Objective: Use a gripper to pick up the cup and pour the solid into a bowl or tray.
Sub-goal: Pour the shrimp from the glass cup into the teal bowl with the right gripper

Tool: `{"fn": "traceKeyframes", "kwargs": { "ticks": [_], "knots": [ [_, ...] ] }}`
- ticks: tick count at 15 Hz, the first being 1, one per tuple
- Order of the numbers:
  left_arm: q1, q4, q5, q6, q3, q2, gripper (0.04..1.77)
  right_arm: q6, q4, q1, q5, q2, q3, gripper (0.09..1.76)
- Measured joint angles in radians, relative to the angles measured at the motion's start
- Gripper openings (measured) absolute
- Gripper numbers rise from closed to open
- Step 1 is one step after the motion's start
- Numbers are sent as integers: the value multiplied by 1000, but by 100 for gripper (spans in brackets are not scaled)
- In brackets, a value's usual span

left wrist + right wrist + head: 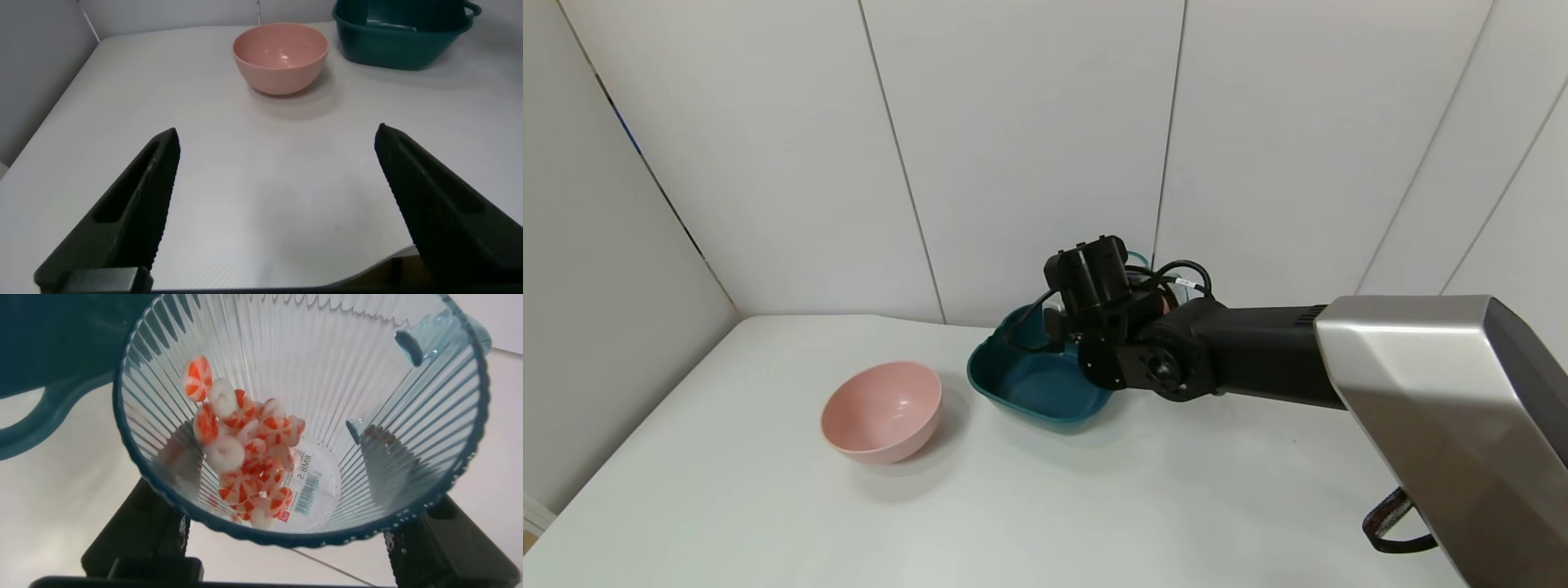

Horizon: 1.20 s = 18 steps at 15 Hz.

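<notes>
The right end effector [290, 547] grips the cup [327, 376] beside the teal dish [1037, 384]; the ribbed plastic looks light, stiff, slippery, the loose solid [245, 457] piled inside, best clamped low across its walls

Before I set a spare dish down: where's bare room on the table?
Bare table lies in front of the pink bowl and on its left. It is crowded at the back, where the right gripper holds the cup by the teal dish.

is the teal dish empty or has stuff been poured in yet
Empty so far: the head view shows a bare floor in the teal dish. The white and orange-red pieces sit inside the ribbed cup, held by the right hand.
</notes>
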Motion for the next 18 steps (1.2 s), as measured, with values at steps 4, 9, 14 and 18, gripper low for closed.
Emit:
{"fn": "traceKeyframes", "kwargs": {
  "ticks": [4,9,14,18],
  "knots": [
    [0,0,0,0,0,0,172,-39,1,-2,-24,10,1,132],
    [0,0,0,0,0,0,172,-88,4,-1,-28,14,6,132],
    [0,0,0,0,0,0,172,-152,-7,10,-58,27,6,132],
    [0,0,0,0,0,0,172,-190,-14,26,-94,40,6,132]
  ]
}}
